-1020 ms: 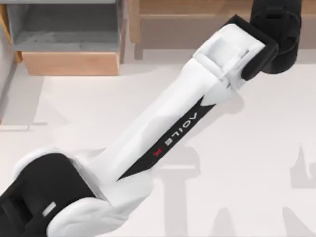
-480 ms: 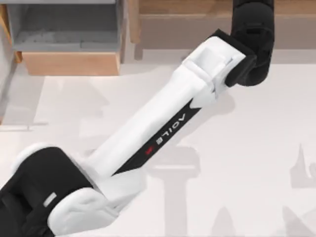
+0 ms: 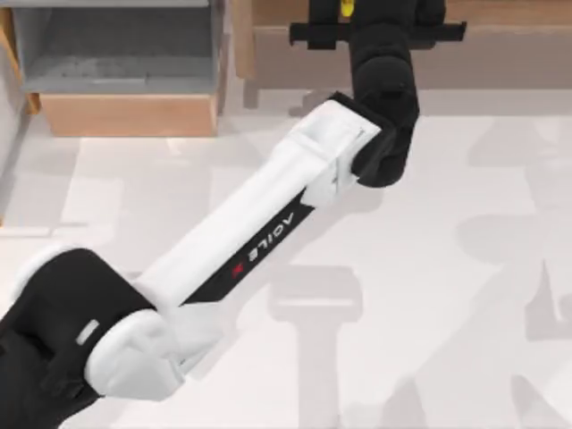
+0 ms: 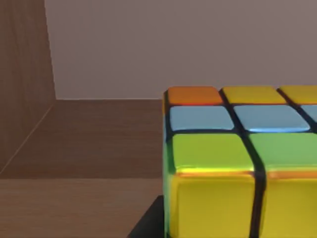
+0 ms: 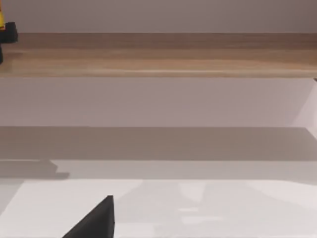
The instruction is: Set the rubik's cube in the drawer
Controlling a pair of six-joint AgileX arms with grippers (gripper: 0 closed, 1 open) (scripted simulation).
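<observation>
Top view, from left to right: one drawer stands open at the table's far left, then one left gripper reaches over the brown shelf at the far edge. It is clenched on the single rubik's cube, held above the shelf board.

Brown wooden shelf, white table
</observation>
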